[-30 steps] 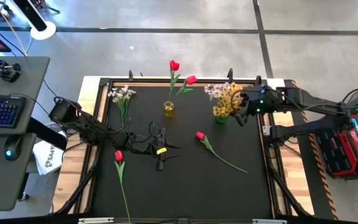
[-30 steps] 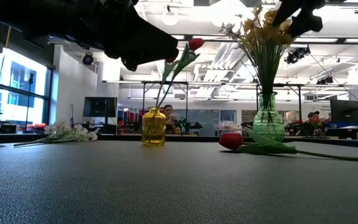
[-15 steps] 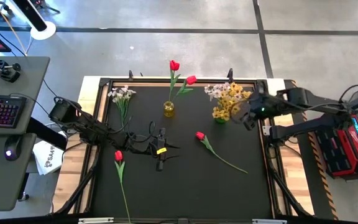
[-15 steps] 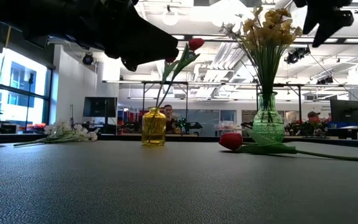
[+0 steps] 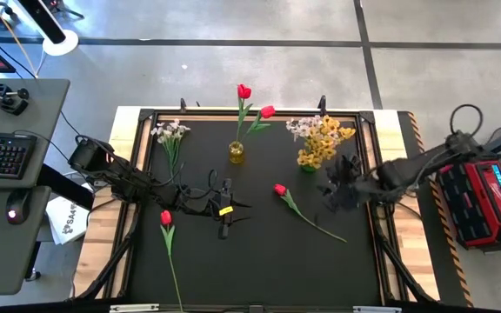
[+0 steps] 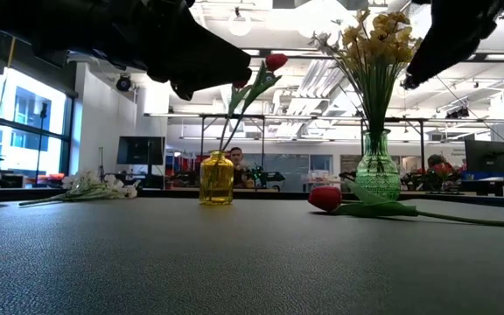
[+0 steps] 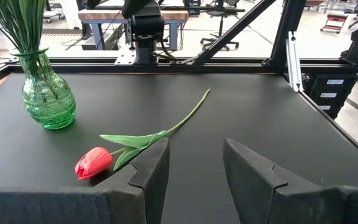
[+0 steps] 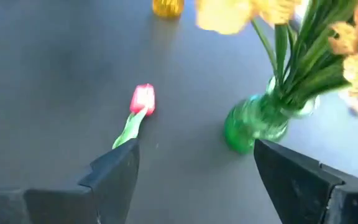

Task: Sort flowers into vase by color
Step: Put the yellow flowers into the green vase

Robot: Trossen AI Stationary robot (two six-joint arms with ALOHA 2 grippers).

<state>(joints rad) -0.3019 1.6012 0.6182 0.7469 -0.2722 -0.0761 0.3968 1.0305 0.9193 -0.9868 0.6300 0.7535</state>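
Green glass vase (image 5: 308, 164) holds yellow sprays (image 5: 322, 139), yellow vase (image 5: 237, 153) red tulips (image 5: 255, 103); both grippers' fingers spread, empty.

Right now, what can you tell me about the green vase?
The green vase looks like clear, bumpy glass, with a round belly and a narrow neck. It stands upright near the table's far right corner and holds yellow sprays on green stems, taller than itself. A red tulip lies on the mat close by, not touching it. Nothing grips it.
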